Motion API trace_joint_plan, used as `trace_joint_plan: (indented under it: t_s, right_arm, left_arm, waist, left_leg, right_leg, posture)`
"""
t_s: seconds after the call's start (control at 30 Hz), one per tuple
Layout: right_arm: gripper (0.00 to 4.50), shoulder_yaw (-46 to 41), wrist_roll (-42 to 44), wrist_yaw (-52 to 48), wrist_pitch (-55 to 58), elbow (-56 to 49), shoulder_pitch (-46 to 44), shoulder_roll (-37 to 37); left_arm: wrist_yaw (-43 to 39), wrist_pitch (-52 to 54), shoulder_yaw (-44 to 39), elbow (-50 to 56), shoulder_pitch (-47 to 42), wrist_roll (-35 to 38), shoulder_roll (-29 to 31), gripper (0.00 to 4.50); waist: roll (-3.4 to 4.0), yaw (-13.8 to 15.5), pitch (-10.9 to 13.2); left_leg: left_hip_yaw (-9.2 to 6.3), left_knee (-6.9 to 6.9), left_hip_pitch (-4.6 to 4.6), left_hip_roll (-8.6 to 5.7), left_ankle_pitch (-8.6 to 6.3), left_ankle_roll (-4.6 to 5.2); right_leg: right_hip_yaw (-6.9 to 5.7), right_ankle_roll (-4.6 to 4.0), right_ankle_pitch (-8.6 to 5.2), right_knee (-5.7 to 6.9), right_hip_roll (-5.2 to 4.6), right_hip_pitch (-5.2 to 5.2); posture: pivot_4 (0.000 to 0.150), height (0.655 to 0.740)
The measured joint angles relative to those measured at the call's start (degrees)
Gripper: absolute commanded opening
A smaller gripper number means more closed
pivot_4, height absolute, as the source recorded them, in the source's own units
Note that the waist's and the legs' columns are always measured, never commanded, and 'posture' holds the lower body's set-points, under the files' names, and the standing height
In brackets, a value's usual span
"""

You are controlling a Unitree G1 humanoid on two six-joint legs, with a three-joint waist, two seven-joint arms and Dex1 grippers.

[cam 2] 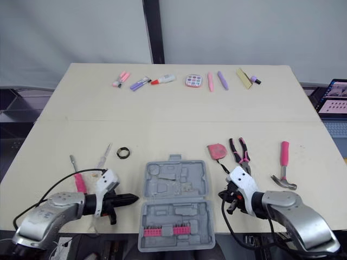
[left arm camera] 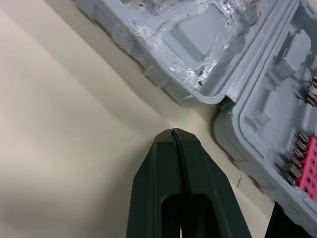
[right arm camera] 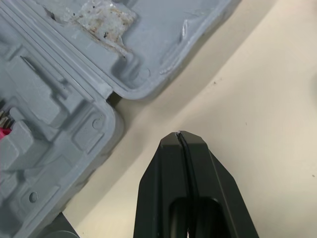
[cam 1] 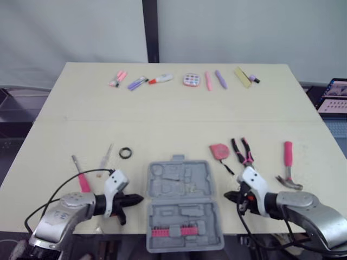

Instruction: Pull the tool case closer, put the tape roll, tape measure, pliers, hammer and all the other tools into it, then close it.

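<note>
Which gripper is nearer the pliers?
Right. The right gripper sits just on the robot's side of the pliers, beside the tool case; the left gripper is across the case, farther off.

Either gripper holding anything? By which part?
Nothing is held. The left gripper and right gripper are both shut and empty, one either side of the open tool case, not touching it.

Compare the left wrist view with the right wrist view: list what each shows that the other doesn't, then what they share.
Left wrist view: the left tool, shut, by the left side of the tool case, near its hinge. Right wrist view: the right tool, shut, by the case's right side. Both: the open grey case and the cream table.
</note>
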State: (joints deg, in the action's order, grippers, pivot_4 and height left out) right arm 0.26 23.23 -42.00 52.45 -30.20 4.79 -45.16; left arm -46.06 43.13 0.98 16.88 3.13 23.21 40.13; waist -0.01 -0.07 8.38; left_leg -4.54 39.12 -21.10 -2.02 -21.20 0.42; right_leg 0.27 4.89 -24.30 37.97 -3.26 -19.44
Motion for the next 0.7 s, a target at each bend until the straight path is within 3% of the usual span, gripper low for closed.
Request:
trace_joint_plan:
  t_s: [0.43,0.7]
  right_arm:
    - [0.04,-15.2,7.8,-1.0,2.0,-6.2,7.6,-2.2]
    - [0.04,-26.3,15.1,-1.1,2.7,-11.4,14.1,-0.2]
  left_arm:
    - [-0.2,-2.8,-14.2,5.9,0.4,7.2,-0.3,0.02]
    - [2.3,-9.7,-19.1,8.2,7.6,6.7,-2.9,0.02]
  waist:
    - [0.03,0.1,0.0]
    - [0.03,0.1,0.0]
  left_leg:
    - [0.04,0.0,-0.05,0.01,0.02,0.04]
    - [0.04,-0.03,-0.05,0.02,0.01,0.07]
  right_leg:
    - [0.0,0.0,0.0,-0.04,0.02,0.13]
    - [0.0,0.0,0.0,-0.17,0.02,0.21]
  posture:
    - [0.15,0.7336]
    - [0.15,0.7336]
